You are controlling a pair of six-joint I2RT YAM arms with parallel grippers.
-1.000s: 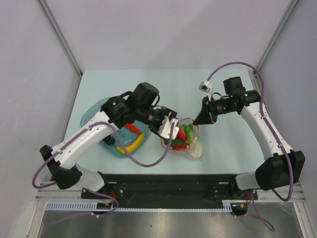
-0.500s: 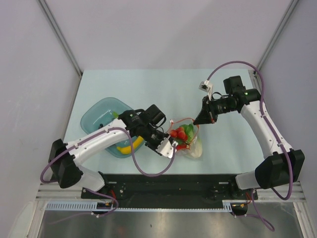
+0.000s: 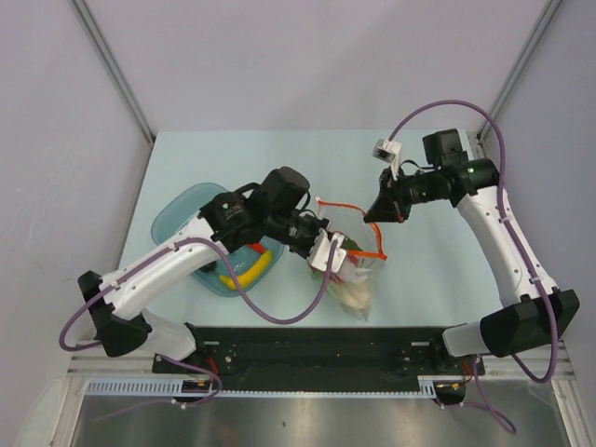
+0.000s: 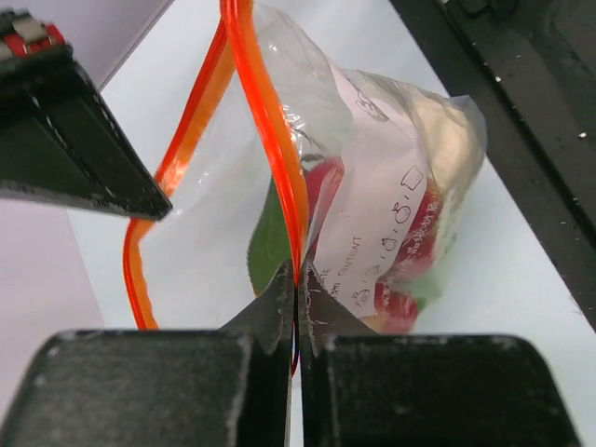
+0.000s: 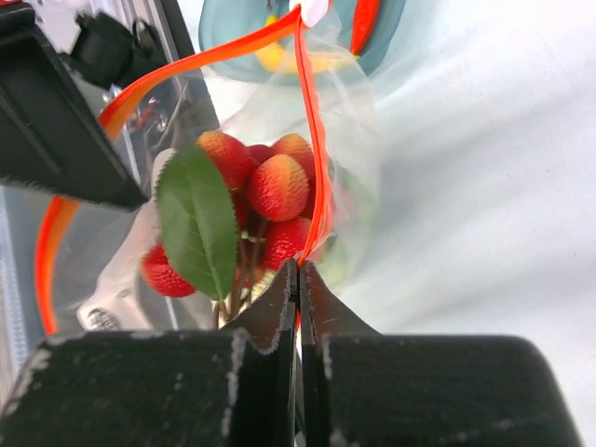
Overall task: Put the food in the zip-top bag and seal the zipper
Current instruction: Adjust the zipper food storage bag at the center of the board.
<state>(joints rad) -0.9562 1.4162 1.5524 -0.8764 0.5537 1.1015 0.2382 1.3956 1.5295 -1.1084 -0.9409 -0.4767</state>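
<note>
The zip-top bag point(image 3: 354, 279) hangs between both grippers with its mouth open. Its zipper point(image 3: 349, 207) is a red-orange strip, stretched in a loop. My left gripper point(image 3: 326, 250) is shut on the zipper point(image 4: 270, 121) at the near-left side of the mouth. My right gripper point(image 3: 375, 216) is shut on the zipper point(image 5: 312, 140) at the far-right side. Inside the bag lie the red berry cluster point(image 5: 270, 186) with its green leaf and the pale cabbage point(image 3: 356, 294). The yellow banana point(image 3: 244, 275) lies in the teal bowl, beside the red-orange pepper point(image 5: 363, 19).
The translucent teal bowl point(image 3: 177, 219) stands at the left of the table, partly under my left arm. The black rail of the arm bases point(image 3: 317, 340) runs along the near edge, close under the bag.
My left gripper has closed on the zipper's near-left edge. The right gripper has risen a little, stretching the mouth wider; the bag now hangs lower.
</note>
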